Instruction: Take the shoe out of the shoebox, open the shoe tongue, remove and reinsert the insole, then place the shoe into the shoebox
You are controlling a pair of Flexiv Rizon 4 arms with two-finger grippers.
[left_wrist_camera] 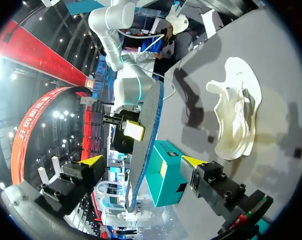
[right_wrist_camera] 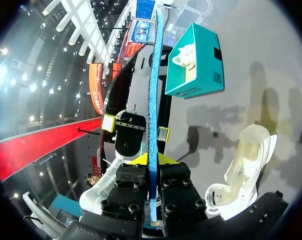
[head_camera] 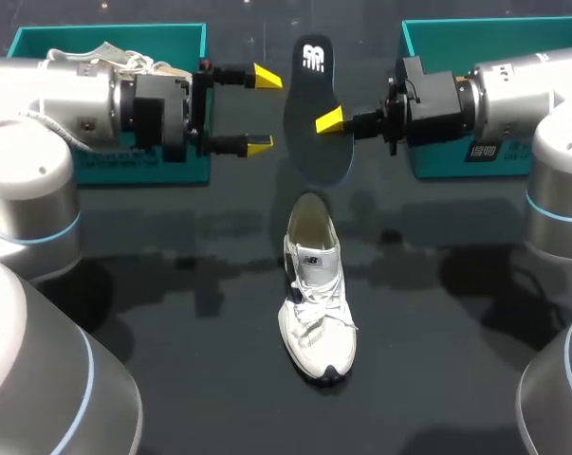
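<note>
On the dark worktop (head_camera: pixel 172 313) the white lace-up sneaker (head_camera: pixel 314 284) stands upright, and beyond it the black foam insole (head_camera: pixel 312 85) hangs aloft, pinched at one edge by the right jaws, the left jaws spread alongside, so this thin hold may let it swivel or drop.

The white shoe (head_camera: pixel 316 303) has a dark toe. The black insole (head_camera: pixel 316 114) bears a white logo and is blue underneath. The left shoebox (head_camera: pixel 176 43) and right shoebox (head_camera: pixel 437 43) are teal.
</note>
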